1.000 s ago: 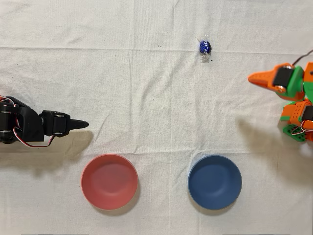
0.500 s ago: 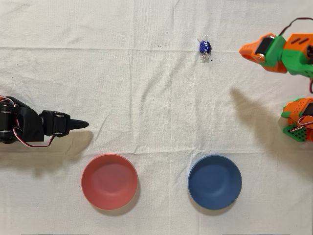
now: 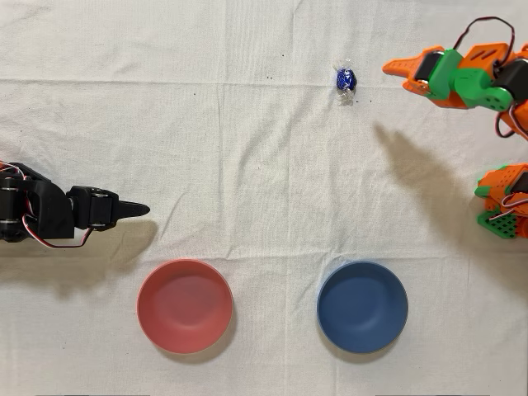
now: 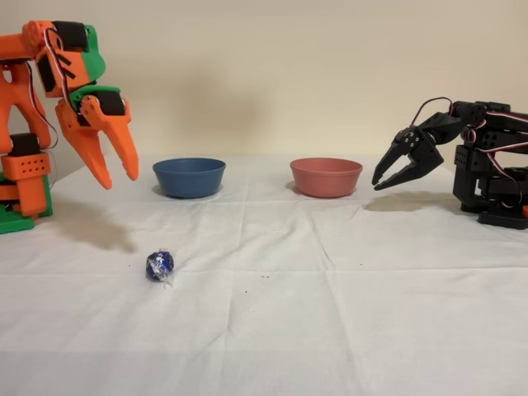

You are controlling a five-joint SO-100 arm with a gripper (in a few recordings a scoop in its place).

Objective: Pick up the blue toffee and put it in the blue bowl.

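The blue toffee lies on the white cloth, a small shiny dark-blue sweet with clear twisted ends. The blue bowl stands empty beside a pinkish-red bowl. My orange gripper hangs in the air, open, nothing between its fingers. In the overhead view it is just right of the toffee. From the side it is well above the cloth, up and left of the toffee.
The pinkish-red bowl sits left of the blue one in the overhead view. The idle black arm rests at the opposite side. My orange base stands at the cloth's edge.
My gripper has swung up the overhead picture and leftward, from beside its base to a spot close to the toffee. Toffee, bowls and black arm stayed still.
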